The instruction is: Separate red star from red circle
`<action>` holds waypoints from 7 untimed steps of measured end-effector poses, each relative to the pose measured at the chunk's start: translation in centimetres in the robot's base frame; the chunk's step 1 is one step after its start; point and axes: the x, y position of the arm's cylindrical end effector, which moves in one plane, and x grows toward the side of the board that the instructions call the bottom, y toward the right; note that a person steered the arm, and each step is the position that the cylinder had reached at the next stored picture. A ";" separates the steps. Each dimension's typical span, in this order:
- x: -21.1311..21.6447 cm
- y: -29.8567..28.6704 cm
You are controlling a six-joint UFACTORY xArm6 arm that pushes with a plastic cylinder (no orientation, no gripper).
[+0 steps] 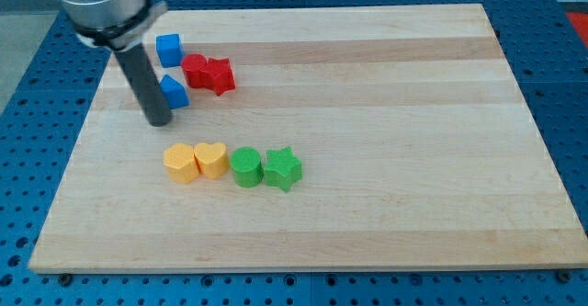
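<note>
No jaws here; my tip (158, 120) sits below-left of touching red circle (194, 68) and red star (220, 75); approach step, wedging between them next

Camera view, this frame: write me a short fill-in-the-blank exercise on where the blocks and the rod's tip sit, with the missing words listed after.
1. The red star touches the red circle on the circle's view-____ side.
2. My tip rests just to the view's left of a ____ block.
3. In the lower row, the green star sits beside the green ____.
4. The two blocks at the row's left end, one a heart and one a hexagonal block, are both ____.

Missing words: right; blue; circle; yellow
</note>
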 end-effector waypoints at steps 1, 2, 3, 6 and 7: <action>-0.6 -0.1; -1.9 -1.9; -2.1 -4.6; -11.3 -8.5; -11.4 -4.6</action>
